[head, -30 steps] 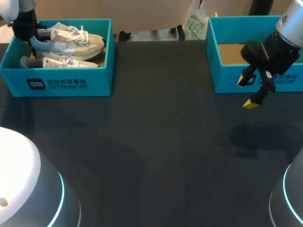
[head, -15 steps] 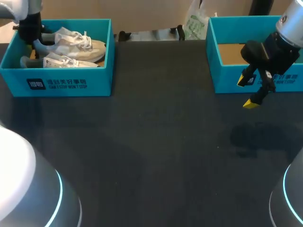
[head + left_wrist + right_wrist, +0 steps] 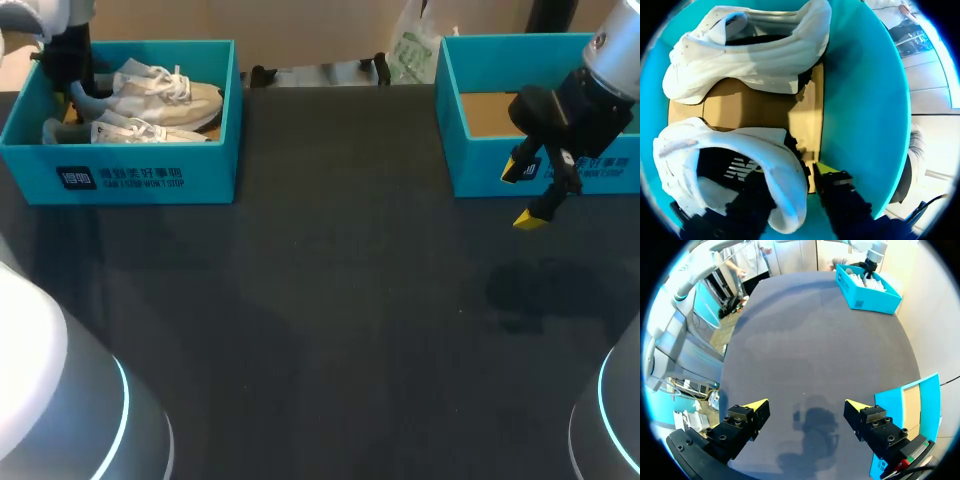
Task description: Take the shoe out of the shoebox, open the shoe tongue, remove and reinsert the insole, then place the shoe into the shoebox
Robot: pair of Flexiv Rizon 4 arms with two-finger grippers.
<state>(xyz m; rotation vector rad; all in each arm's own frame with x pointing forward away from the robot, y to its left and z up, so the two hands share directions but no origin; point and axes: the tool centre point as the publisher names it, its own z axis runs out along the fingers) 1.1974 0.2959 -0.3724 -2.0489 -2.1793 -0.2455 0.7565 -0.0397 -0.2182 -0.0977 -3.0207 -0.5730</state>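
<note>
**Shoe pair in the shoebox, left arm at the heel.** A teal shoebox [image 3: 140,175] stands open at the far left corner of the dark table [image 3: 330,300]. It holds two pale shoes on its cardboard floor. Both shoes lie with heels toward the shoebox's left wall and toes toward its right wall. The rear shoe [image 3: 165,90] lies along the shoebox's back wall. The front shoe [image 3: 135,132] lies along its front wall, just beside the rear one. The left wrist view shows a patch of cardboard between the two.

The left gripper [image 3: 75,88] reaches down into the back left corner of the shoebox, at the heel of the rear shoe. In the left wrist view the left gripper [image 3: 792,170] sits astride the rim of that heel, close to the shoebox's left wall. The front shoe [image 3: 750,65] lies ahead of it. The gripper is opening, letting go of the heel. The rear shoe [image 3: 775,150] rests inside the shoebox, its dark lining turned up toward the camera.

The right gripper [image 3: 522,195] hangs well apart from the shoebox, across the table to its right. It is just in front of a second box [image 3: 480,165] of the same teal, which shows a cardboard floor. In the right wrist view its fingers [image 3: 754,409] are spread wide above the table, released. The second box [image 3: 932,395] lies beside them, and the shoebox [image 3: 865,300] stands far ahead at the opposite corner.
</note>
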